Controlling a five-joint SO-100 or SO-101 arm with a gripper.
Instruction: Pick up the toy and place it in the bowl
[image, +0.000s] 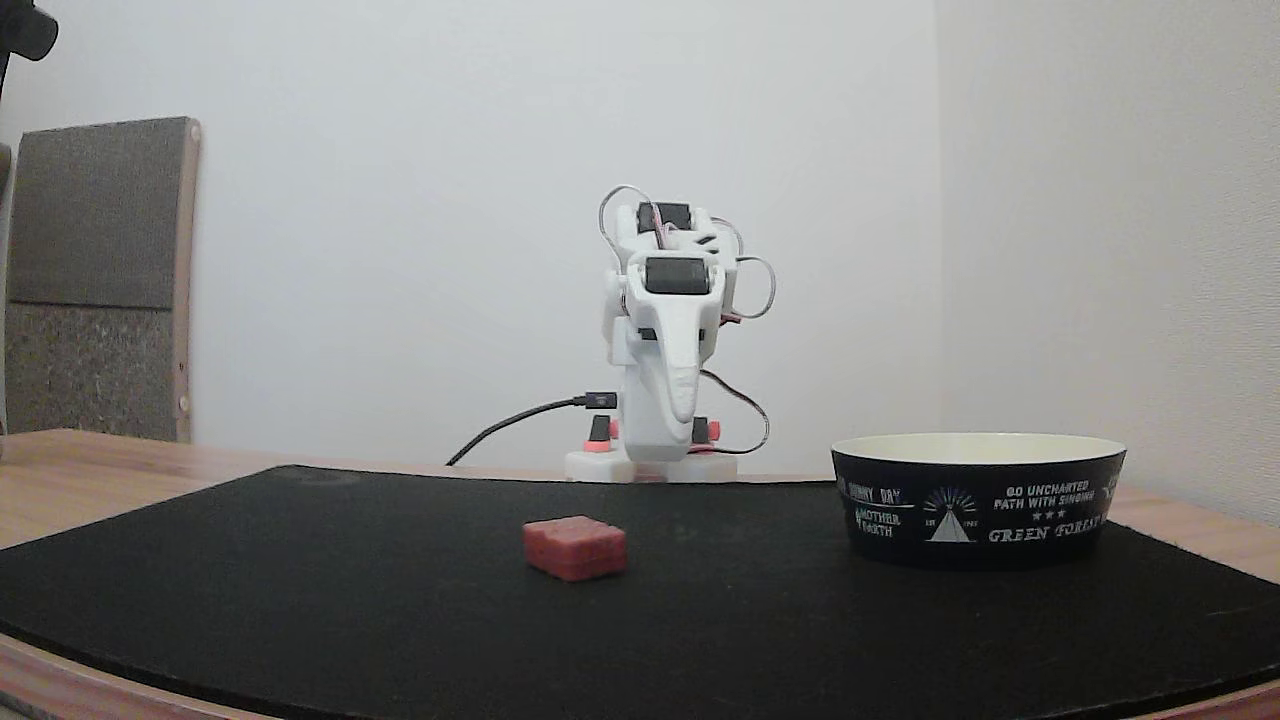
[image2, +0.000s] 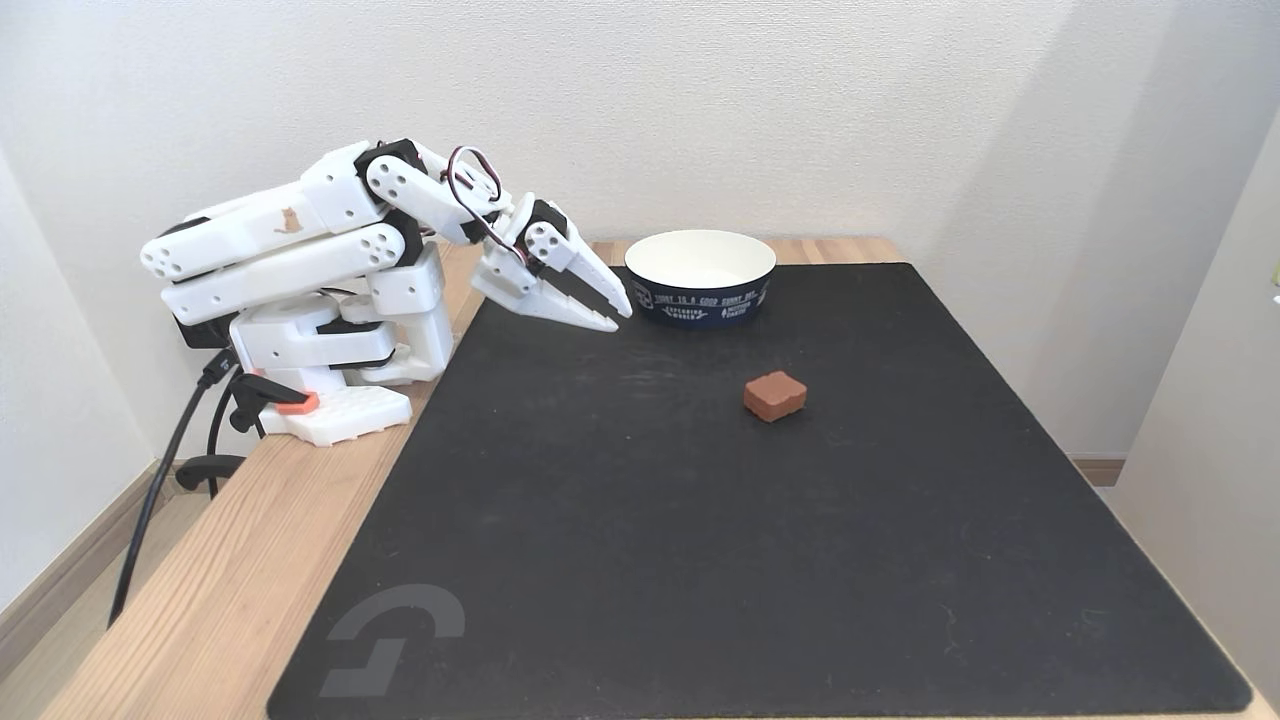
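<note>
folded white arm's gripper (image2: 612, 312), jaws open and empty, waits over the mat; red toy (image2: 775, 395) lies apart from the bowl (image2: 700, 292).

White walls (image2: 800, 100), wooden table (image2: 200, 600), black mat (image2: 700, 550)

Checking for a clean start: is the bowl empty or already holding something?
Empty. In a fixed view the wide black bowl shows a bare cream inside, and the small red block toy lies apart on the black mat.
</note>
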